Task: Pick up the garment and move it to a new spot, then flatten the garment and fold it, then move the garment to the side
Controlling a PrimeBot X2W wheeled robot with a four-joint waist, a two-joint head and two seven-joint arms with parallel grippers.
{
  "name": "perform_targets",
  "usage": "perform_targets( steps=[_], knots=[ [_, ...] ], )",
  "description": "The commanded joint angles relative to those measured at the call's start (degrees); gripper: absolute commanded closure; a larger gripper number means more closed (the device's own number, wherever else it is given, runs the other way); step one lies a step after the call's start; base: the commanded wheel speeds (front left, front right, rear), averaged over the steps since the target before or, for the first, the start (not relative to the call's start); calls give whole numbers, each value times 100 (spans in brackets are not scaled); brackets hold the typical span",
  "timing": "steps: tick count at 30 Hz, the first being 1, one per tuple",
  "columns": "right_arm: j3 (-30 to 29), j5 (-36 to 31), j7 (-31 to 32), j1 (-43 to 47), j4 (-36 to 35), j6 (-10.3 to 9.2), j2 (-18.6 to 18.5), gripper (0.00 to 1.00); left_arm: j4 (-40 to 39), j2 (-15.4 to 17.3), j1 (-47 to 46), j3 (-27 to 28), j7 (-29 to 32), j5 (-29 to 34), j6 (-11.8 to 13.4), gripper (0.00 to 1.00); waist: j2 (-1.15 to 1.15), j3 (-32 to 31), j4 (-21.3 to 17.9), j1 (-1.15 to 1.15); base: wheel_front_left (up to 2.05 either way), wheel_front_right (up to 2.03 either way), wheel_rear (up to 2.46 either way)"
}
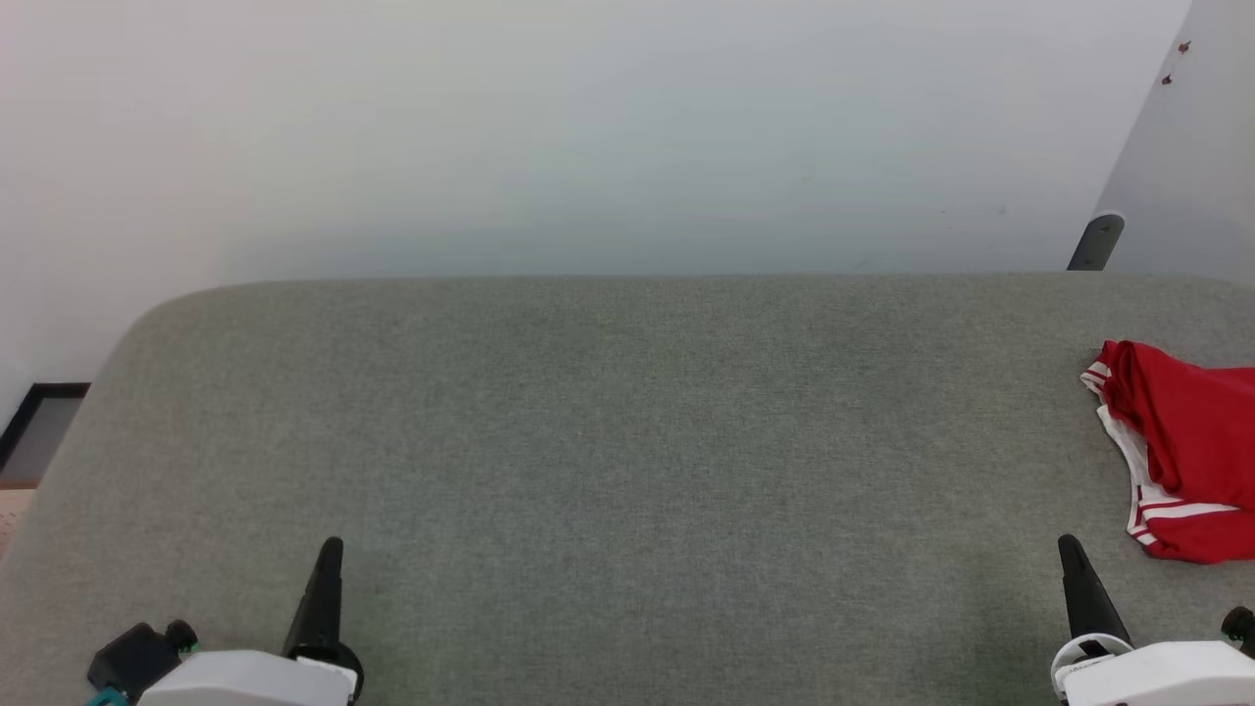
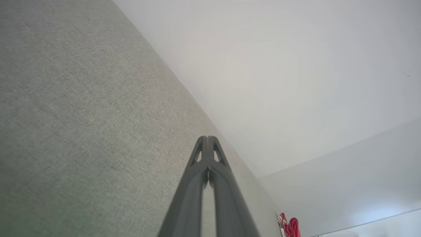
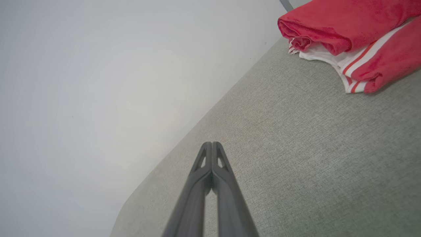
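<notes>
The garment [image 1: 1191,441] lies at the far right of the grey surface [image 1: 627,441], partly cut off by the head view's right edge. It is a compact bundle, not a spread shirt. The right wrist view shows a rolled red layer on top [image 3: 345,26], with white cloth and red-white striped trim stacked beneath. Whether the whole is neatly folded I cannot tell. The rest of the surface is plain cloth reaching to the pale wall [image 1: 588,127].

Both claws hover above the near edge and hold nothing. The left claw [image 1: 329,554] is at the near left, its fingers pressed together [image 2: 208,140], well apart from the garment. The right claw [image 1: 1069,554], also narrow with tips touching [image 3: 212,144], sits near the bundle's near-left corner without touching it.

This layout fits two stages. The bundle may be waiting at the side to be carried to the middle, or it may be folded and already set aside. The pictures do not settle which.

As for handling, the cloth looks soft and layered. A pinch on the top roll alone would probably peel it off and undo the stack. A grip through all layers at the striped edge would hold it together better, and the right claw is much the closer.
</notes>
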Motion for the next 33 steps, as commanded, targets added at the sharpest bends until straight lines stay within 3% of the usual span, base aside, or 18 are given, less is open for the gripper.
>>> perform_targets(
  steps=[1,33],
  knots=[
    [-18,171,39,-139,-76,-1,-6,100,-76,8,-127,48,38,-125,-15,100,0,5,-3,0,0,0,0],
    [-114,2215,508,-322,-102,-2,48,100,-92,-289,-316,236,508,-1615,-23,100,0,127,-78,0,0,0,0]
  ],
)
